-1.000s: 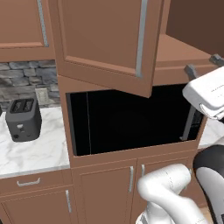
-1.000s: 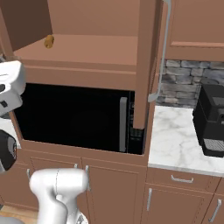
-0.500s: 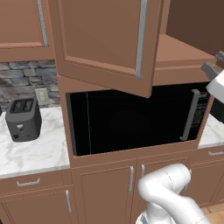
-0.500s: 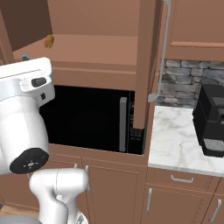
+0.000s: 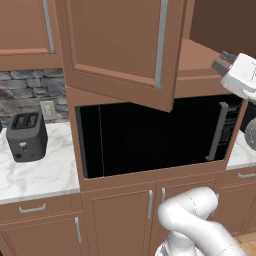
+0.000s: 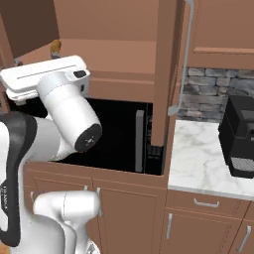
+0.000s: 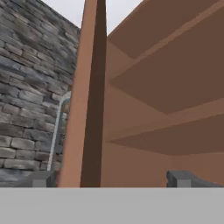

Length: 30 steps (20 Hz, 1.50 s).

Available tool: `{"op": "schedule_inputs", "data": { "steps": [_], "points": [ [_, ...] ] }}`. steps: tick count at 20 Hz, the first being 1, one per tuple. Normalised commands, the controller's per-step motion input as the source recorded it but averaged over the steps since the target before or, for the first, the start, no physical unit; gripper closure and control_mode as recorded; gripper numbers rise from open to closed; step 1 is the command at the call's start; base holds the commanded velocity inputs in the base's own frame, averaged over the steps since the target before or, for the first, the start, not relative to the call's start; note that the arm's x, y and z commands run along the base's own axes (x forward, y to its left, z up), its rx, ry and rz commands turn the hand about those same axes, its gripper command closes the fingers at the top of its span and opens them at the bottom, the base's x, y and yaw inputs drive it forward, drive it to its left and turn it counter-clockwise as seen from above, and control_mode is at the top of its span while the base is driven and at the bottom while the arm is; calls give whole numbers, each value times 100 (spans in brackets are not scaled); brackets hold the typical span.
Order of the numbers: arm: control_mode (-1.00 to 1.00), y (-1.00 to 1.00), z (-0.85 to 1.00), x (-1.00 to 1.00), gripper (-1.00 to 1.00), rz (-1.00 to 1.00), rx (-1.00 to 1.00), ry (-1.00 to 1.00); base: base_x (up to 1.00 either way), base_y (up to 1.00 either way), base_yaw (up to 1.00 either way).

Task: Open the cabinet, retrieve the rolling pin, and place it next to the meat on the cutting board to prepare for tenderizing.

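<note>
The cabinet (image 5: 125, 50) stands open above the black microwave (image 5: 150, 135), both doors swung out, one seen edge-on in the right base view with its long silver handle (image 6: 186, 54). On its bottom shelf, far back at the left, lies a small tan object (image 6: 55, 47), too small to tell whether it is the rolling pin. The gripper (image 7: 109, 178) is raised to shelf height, jaws wide and empty. A toaster (image 5: 27, 136) and coffee machine (image 6: 240, 136) sit on the marble counters.

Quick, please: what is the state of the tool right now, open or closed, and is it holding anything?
Tool: open, fingertips wide apart, holding nothing; it faces the open cabinet interior.
</note>
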Motion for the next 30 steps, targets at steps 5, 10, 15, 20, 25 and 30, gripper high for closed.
{"op": "schedule_inputs", "data": {
  "steps": [5,10,15,20,25,30],
  "points": [
    [-100,0,-1,71,-100,12,0,5,0,0,0],
    [-100,8,0,53,-100,10,-3,3,0,0,0],
    [-100,28,0,39,-100,8,-13,0,0,0,0],
    [-100,31,0,49,-100,6,-12,4,0,0,0],
    [-100,31,0,33,-100,6,-11,5,0,0,0],
    [-100,59,0,-14,-100,9,-17,0,0,0,0]
  ]
}}
